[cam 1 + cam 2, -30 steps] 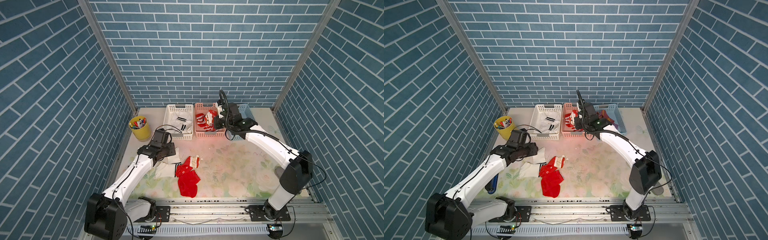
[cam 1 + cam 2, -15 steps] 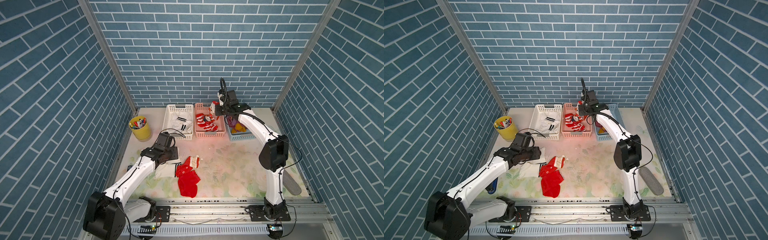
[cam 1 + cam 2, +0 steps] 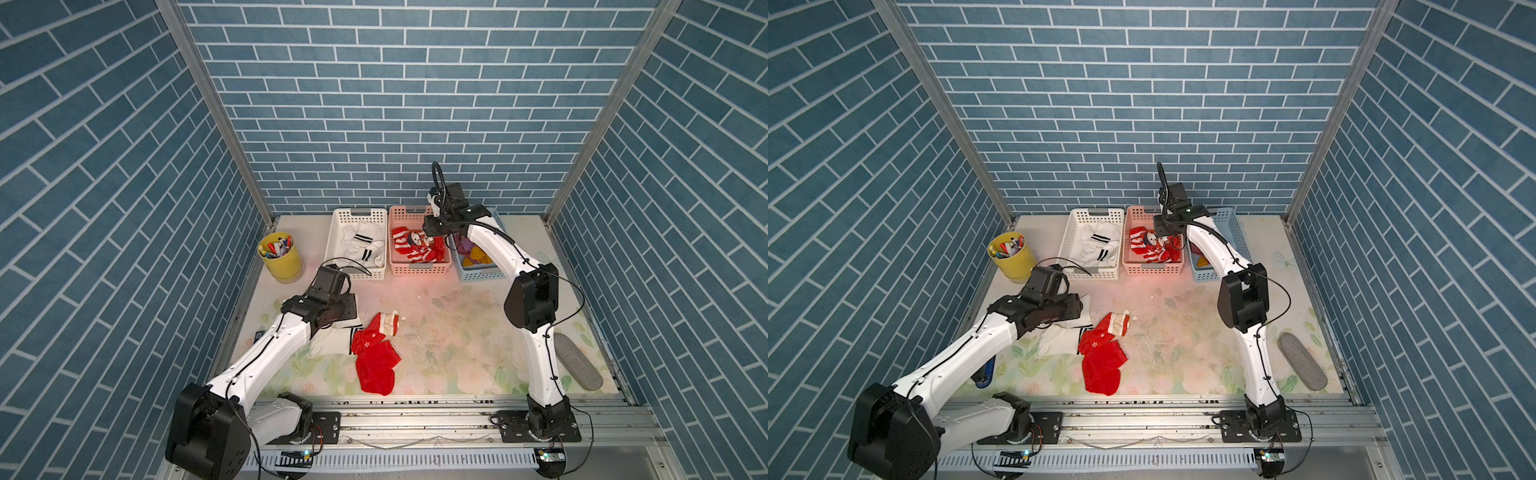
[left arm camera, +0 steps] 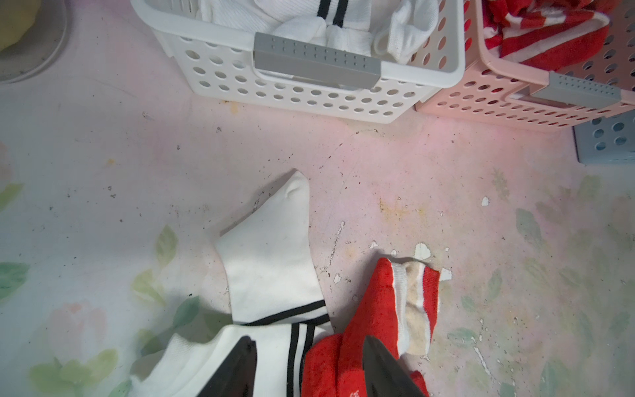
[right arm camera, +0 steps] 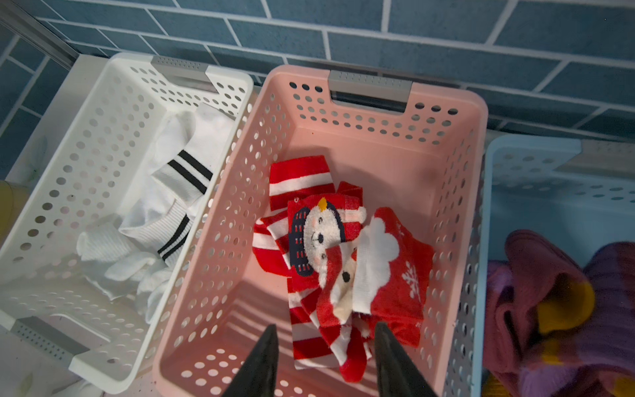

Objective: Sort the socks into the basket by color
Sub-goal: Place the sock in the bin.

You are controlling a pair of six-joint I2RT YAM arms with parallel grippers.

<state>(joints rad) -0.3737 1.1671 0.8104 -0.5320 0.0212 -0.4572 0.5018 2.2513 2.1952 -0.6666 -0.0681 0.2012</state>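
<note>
Right gripper (image 5: 324, 326): jaws apart now; a moment ago they were clenched. Nothing is between them.
Red snowflake sock (image 5: 330, 237): released; it lies in the pink basket (image 5: 395, 161), centre of the right wrist view.
Left gripper (image 4: 308, 340): jaws apart and empty, at the lower edge of the frame, over a white sock (image 4: 268, 268) and a red sock (image 4: 367, 302).
Meaning: I judge one red sock is sorted and several socks remain on the table.

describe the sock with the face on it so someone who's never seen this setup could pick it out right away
Against the back wall, take the pink basket, the middle one of the row, under the open right gripper. The snowman sock lies on top of the heap inside, over red-and-white striped socks. Only it bears a white, fuzzy face.
</note>
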